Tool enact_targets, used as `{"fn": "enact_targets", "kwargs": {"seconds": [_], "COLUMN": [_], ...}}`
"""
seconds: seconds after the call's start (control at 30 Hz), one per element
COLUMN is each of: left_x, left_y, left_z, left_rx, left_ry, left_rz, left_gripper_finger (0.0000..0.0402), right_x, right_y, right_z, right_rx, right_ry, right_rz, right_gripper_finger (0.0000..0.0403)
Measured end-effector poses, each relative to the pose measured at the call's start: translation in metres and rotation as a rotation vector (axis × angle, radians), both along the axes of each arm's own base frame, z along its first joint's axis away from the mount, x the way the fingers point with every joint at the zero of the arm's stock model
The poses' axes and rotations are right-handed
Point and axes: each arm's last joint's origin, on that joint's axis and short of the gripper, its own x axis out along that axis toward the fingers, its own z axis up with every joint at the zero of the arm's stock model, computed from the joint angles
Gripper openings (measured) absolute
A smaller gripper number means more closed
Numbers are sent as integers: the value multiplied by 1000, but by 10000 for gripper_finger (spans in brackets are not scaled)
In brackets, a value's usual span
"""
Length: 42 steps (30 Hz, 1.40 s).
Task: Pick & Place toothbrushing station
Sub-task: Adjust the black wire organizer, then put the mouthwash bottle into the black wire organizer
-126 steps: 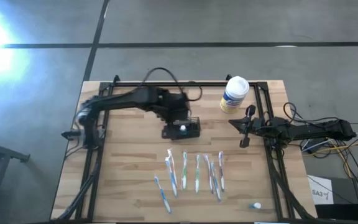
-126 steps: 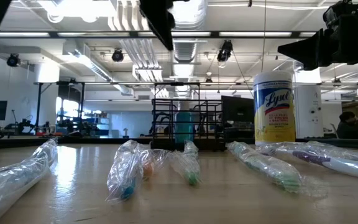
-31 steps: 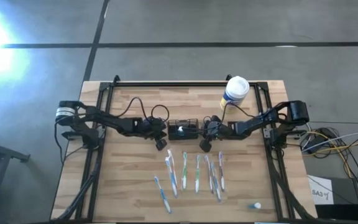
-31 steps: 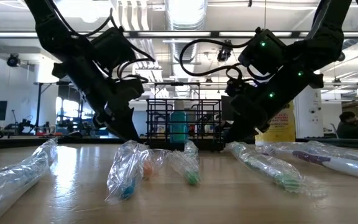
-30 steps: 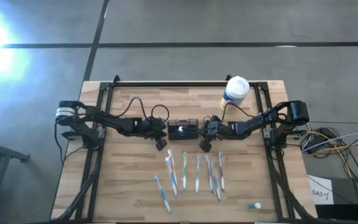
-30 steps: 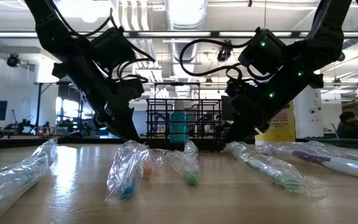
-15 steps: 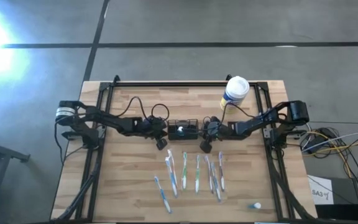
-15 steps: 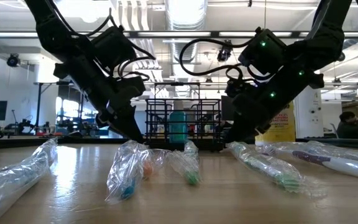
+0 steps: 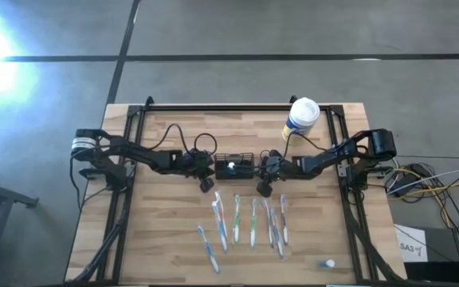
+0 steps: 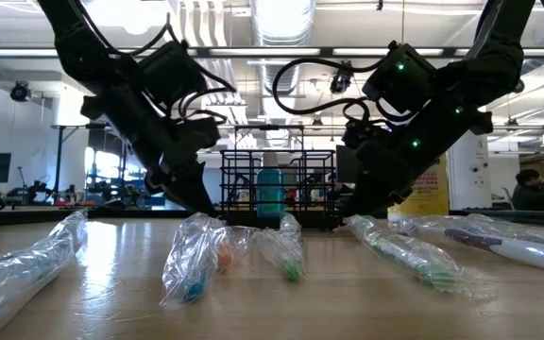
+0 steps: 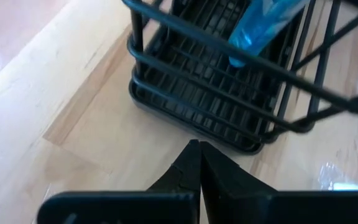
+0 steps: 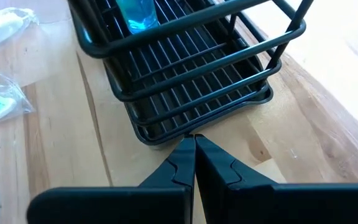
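Toothbrushing station (image 9: 236, 166): flanked by left gripper (image 9: 206, 184) and right gripper (image 9: 264, 188), both fingers pressed shut (holding nothing). Probably bracketing it for repositioning.

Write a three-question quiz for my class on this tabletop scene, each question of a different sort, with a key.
1. True or false: both claws are shut.
2. What flanks the black wire caddy? A) both claws B) two tubs C) nothing
3. Fill in: the blue item in the caddy stands ____.

Key: 1 true: left claw and right claw both closed. 2 A. 3 upright.
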Motion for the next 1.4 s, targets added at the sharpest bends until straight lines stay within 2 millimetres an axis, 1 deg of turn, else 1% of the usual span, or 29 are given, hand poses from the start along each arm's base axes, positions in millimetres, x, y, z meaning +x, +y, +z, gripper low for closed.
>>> {"fn": "enact_targets", "kwargs": {"seconds": [0.27, 0.37, 0.5, 0.63, 0.7, 0.83, 0.9, 1.0, 1.07, 1.13, 1.2, 1.27, 1.33, 1.4], "left_x": [-3, -7, -15, -29, -40, -66, -79, -100, -113, -124, -133, -140, -145, -148], "left_y": [0, -1, -1, -3, -5, -8, -10, -15, -18, -20, -21, -23, -24, -26], "left_z": [7, 14, 29, 46, 54, 71, 79, 85, 84, 82, 78, 74, 69, 65], "left_rx": [20, 48, 98, 147, 172, 230, 248, 263, 277, 302, 328, 362, 408, 414], "left_ry": [-2, 3, 2, -33, -68, -187, -283, -423, -484, -536, -568, -598, -612, -639], "left_rz": [-20, -47, -89, -131, -148, -195, -235, -313, -366, -402, -419, -453, -499, -552], "left_gripper_finger": [17, 22, 29, 35, 37, 35, 35, 37, 36, 33, 25, 14, 6, 6], "right_x": [-8, -12, -20, -33, -42, -67, -82, -105, -119, -132, -139, -142, -140, -137], "right_y": [0, 0, 1, 7, 12, 24, 30, 34, 37, 39, 41, 46, 55, 64], "right_z": [8, 16, 31, 60, 77, 113, 129, 148, 157, 163, 170, 172, 173, 167], "right_rx": [-5, -38, -85, -98, -115, -164, -180, -164, -139, -86, -26, 18, 32, 43], "right_ry": [53, 69, 83, 27, -14, -133, -190, -275, -295, -257, -202, -123, -51, 49], "right_rz": [4, 31, 78, 108, 141, 227, 264, 274, 281, 269, 227, 219, 250, 278], "right_gripper_finger": [8, 8, 8, 8, 8, 8, 8, 9, 10, 15, 25, 39, 55, 72]}}
